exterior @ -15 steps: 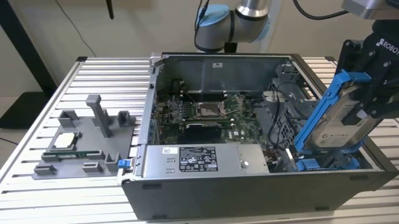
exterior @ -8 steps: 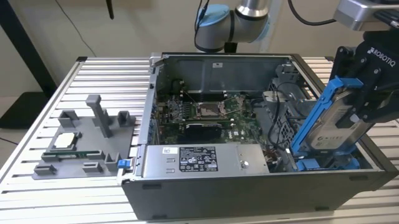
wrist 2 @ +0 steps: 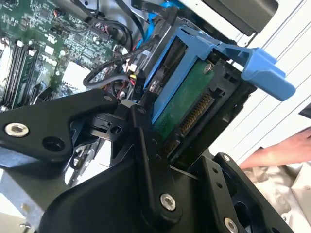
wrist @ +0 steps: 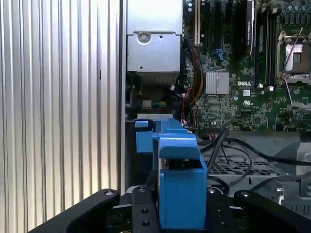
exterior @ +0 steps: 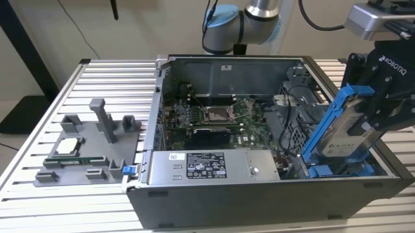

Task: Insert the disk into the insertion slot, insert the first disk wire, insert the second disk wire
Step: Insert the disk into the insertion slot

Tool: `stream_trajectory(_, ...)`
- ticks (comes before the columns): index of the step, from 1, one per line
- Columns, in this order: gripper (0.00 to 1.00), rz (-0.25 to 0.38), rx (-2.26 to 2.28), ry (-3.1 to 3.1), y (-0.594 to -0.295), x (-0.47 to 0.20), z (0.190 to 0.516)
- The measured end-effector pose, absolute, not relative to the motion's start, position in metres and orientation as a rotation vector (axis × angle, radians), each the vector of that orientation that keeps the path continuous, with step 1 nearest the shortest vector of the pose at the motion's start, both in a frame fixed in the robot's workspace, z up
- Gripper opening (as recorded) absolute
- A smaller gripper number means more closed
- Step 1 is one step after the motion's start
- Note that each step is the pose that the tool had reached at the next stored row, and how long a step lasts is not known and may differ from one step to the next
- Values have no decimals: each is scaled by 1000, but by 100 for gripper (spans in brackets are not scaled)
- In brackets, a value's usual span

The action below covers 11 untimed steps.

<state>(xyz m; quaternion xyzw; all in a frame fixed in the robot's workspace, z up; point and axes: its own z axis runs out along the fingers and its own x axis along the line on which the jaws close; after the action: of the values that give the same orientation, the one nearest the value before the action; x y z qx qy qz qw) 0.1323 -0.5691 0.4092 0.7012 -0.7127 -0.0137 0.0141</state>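
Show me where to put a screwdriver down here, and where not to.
Bare ribbed table lies beyond the grey fixture, up to the far edge in the exterior view, and along the near edge before it. Crowded: inside the computer case, where the gripper holds the disk beside cables.

Disk [exterior: 345,135] partly behind end effector [exterior: 368,122]

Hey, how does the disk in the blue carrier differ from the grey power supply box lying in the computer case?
The disk stands tilted on edge, held by the gripper; the power supply box lies flat inside the case. The disk wears a blue frame; the power supply box is bare grey metal. Both are grey and carry a printed label.
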Motion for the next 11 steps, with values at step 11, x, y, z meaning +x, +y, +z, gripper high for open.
stream_trajectory(11,0,-43,2181,-2222,-569,133,399)
